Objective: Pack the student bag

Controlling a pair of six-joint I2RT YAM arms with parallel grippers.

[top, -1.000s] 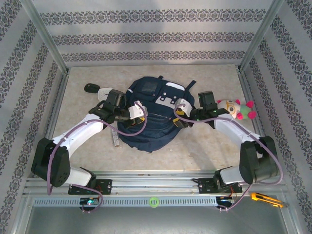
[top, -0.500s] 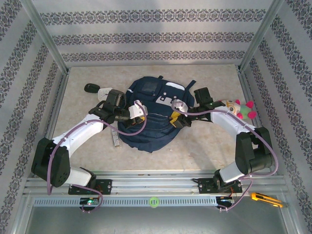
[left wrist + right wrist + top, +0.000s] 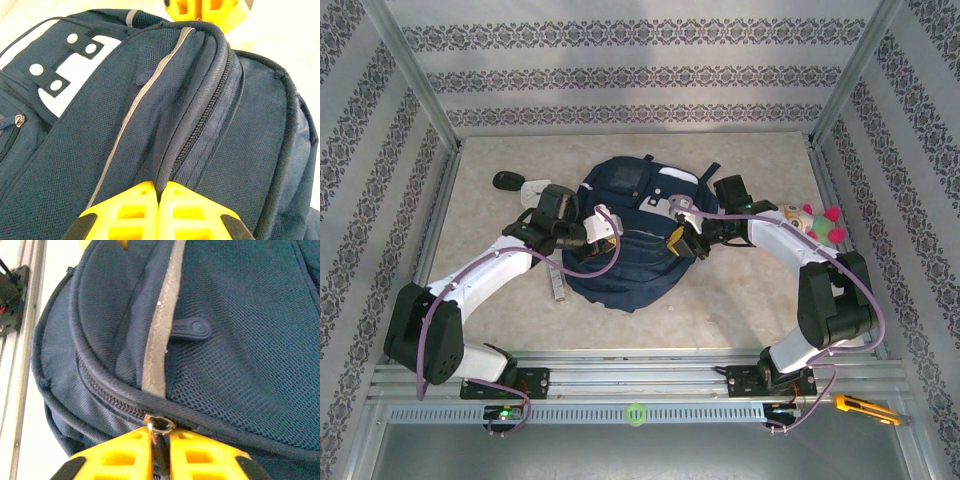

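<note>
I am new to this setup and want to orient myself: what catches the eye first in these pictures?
The dark navy student bag lies in the middle of the table. Both arms reach onto it: the left gripper pinches a fabric fold beside the zipper, and the right gripper is shut on the metal zipper pull. A colourful plush toy lies just right of the bag.

White-and-black arms [image 3: 490,270], purple cables [image 3: 582,273], yellow jaws

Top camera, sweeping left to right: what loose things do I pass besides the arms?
small black object → dark navy fabric student bag → pink-and-white plush toy → orange utility knife on the front rail
</note>
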